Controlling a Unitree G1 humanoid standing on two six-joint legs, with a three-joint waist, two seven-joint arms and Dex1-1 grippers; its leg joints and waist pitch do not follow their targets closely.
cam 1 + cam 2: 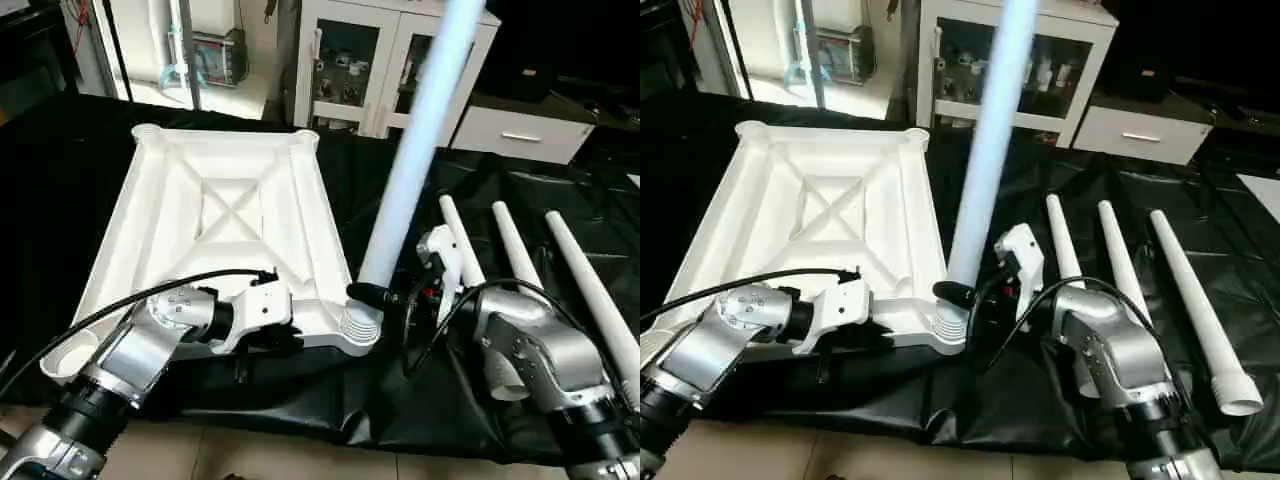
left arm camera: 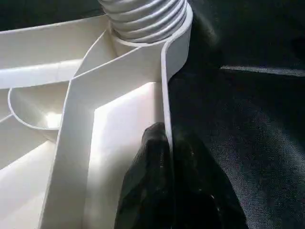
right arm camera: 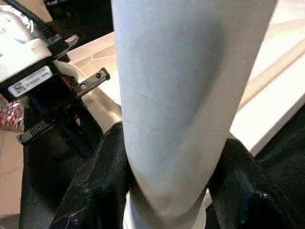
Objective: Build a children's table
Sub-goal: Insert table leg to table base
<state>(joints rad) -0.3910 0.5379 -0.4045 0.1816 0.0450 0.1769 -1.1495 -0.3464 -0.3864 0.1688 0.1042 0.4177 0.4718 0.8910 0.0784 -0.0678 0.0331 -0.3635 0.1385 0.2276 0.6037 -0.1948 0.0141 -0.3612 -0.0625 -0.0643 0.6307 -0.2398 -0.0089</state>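
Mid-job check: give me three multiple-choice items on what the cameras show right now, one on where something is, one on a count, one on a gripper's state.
1. Where does the leg held by the right gripper stand?
A. Flat on the black sheet
B. Upright at the top's near right corner socket
C. Across the top's middle ribs

2. How many legs lie loose on the black sheet?
A. One
B. Three
C. Four

3. What is the left gripper doing?
A. Shut on the top's near rim
B. Open above the floor
C. Holding a leg

Answers:
1 B: the held leg rises from the ribbed corner socket of the table top, with the right gripper clamped around it.
2 B: three loose legs lie side by side on the black sheet.
3 A: the left gripper pinches the top's rim wall.
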